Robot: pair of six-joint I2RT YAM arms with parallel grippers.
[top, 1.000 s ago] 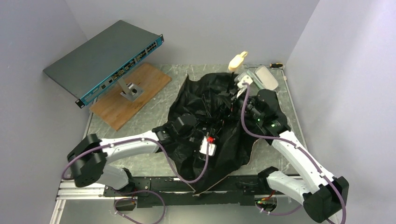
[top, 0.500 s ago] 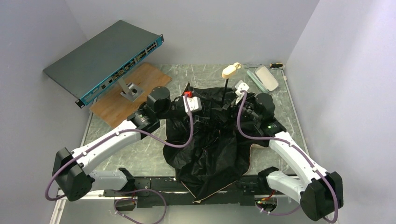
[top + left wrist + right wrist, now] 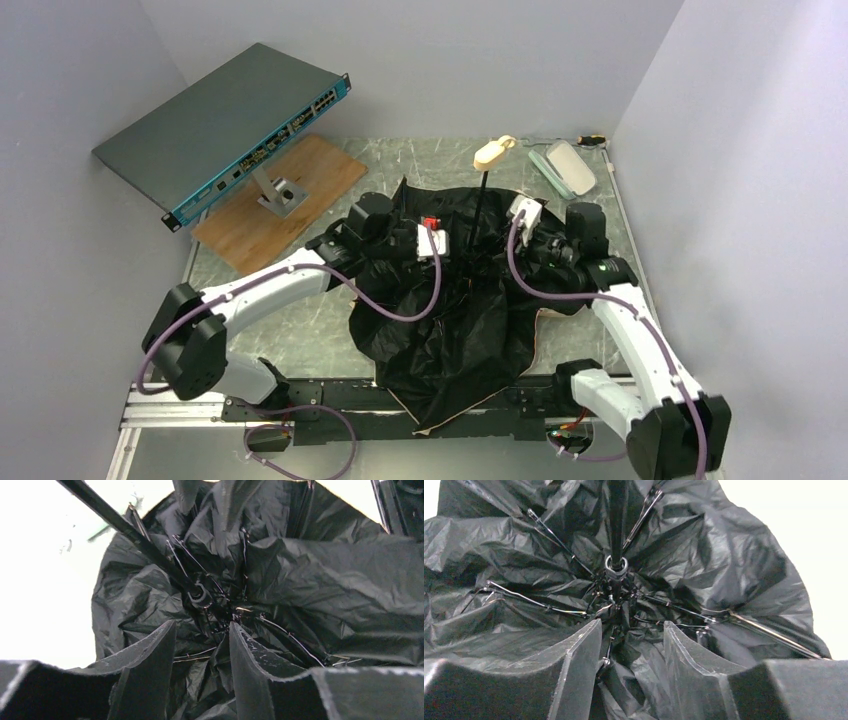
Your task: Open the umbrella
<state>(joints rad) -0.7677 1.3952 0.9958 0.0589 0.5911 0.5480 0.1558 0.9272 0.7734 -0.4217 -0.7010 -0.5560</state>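
**Umbrella** [image 3: 455, 310]: lies mid-table [image 3: 400, 155], crown down and black lining up, partly spread, with the near hem reaching the arm bases. The cloth is thin, limp and creased. I judge it light and slippery, and no place for a hold: it would only bunch or pull off its ribs.

**Left gripper** [image 3: 201, 627]: my 2 fingers stand apart, holding nothing, aimed at the hub from the left.

**Right gripper** [image 3: 632, 625]: the same, 2 fingers apart and empty, aimed at the hub from the right.

**Shaft** [image 3: 478, 215]: thin and stiff, rising from the hub toward the far side. It looks smooth, so a grip there may slide. It would do for bracing.

**Ribs** [image 3: 539, 602]: fine jointed wire, easily bent. Not to be pinched.

**Knob** [image 3: 493, 152]: tops the shaft, free and rounded. A fair hold for steadying.

**Runner** [image 3: 616, 565]: 1 small ring collar on the shaft just above the hub, or so I take it. This is my best hold, to be pressed toward the crown while the shaft is kept still.

**Not seen:**
- In the top view my own arms cover part of the cloth.
- I cannot tell whether the runner has latched.
- The rib tips are buried in folds.
- The tan outside shows only as a strip at the near hem.
- Both wrist views are blown white beyond the cloth.
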